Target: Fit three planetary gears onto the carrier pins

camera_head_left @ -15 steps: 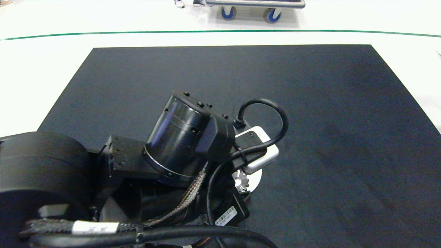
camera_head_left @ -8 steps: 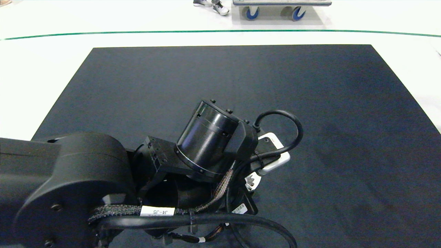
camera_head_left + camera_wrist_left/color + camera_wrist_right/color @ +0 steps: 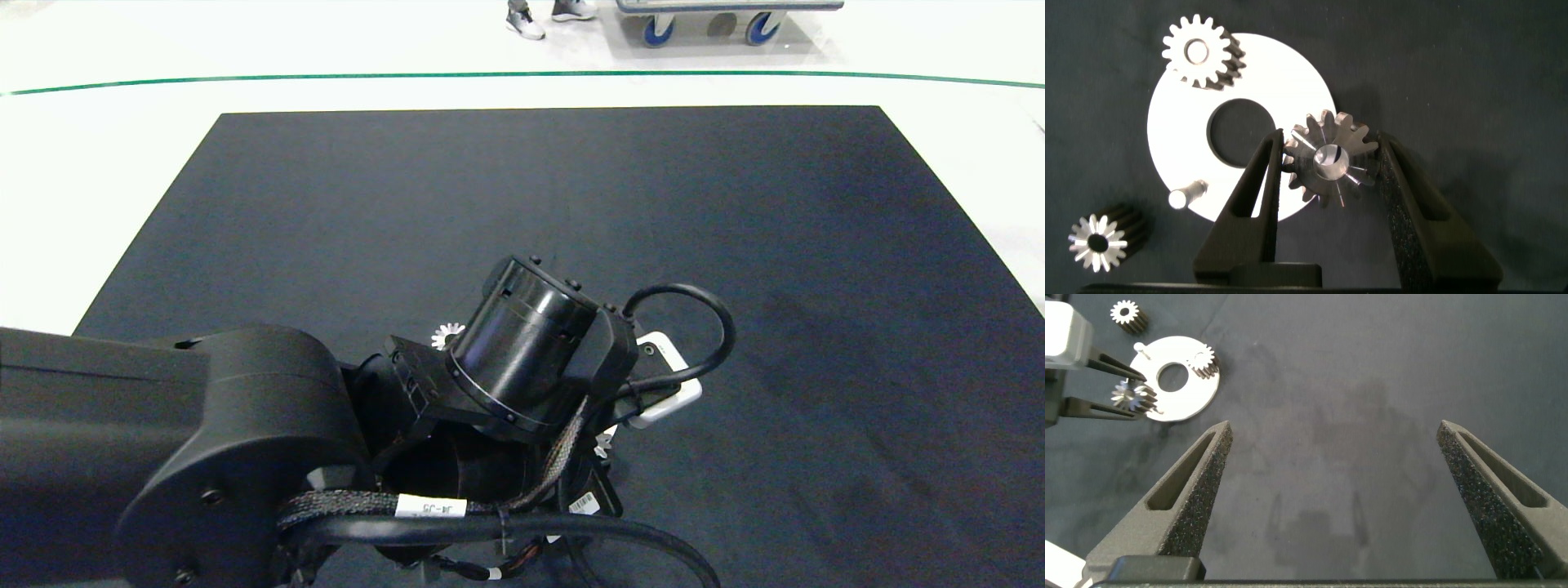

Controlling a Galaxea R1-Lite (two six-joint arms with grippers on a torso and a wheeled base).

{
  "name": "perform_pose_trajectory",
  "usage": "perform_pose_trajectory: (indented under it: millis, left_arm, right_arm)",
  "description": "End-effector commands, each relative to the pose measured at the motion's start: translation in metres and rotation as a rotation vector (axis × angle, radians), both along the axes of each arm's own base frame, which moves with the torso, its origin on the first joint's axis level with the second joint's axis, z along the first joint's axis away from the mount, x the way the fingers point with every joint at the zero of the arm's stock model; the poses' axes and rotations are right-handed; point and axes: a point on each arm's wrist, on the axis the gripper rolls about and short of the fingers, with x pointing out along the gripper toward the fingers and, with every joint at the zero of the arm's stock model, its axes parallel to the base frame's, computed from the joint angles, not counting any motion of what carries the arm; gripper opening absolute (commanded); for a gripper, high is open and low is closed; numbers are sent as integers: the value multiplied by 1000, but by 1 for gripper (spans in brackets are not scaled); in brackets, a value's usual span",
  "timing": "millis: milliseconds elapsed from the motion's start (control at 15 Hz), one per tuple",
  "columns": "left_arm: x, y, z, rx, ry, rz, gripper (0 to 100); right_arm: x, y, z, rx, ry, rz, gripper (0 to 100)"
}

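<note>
The white carrier disc (image 3: pixel 1290 90) lies flat on the black mat. One planetary gear (image 3: pixel 1198 53) sits on a carrier pin at its rim. A second pin (image 3: pixel 1185 194) stands bare. My left gripper (image 3: pixel 1328 147) is shut on another gear (image 3: pixel 1329 159), held over the disc's edge; any pin under it is hidden. A loose gear (image 3: pixel 1098 239) lies on the mat beside the disc, also seen as a gear (image 3: pixel 446 335) just past my left wrist. The right wrist view shows the disc (image 3: pixel 1180 396) from afar, with my right gripper (image 3: pixel 1333 433) open above bare mat.
My left arm (image 3: pixel 245 441) covers most of the disc in the head view. The black mat (image 3: pixel 735 245) stretches far and right. Beyond the table a person's shoes (image 3: pixel 547 15) and a wheeled cart (image 3: pixel 718 16) show on the floor.
My left arm has slid right and slightly nearer, uncovering the loose gear behind the wrist and hiding more of the disc. The cart and shoes at the far edge moved right.
</note>
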Motion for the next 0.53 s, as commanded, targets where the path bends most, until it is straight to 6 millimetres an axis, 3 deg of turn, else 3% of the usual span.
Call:
perform_pose_trajectory:
  millis: [67,533]
  left_arm:
    - [3,-6,-6,15,7,-2,22]
    - [7,-8,-11,32,8,0,22]
  right_arm:
    - [1,0,0,-3,3,0,100]
    - [1,0,0,-3,3,1,100]
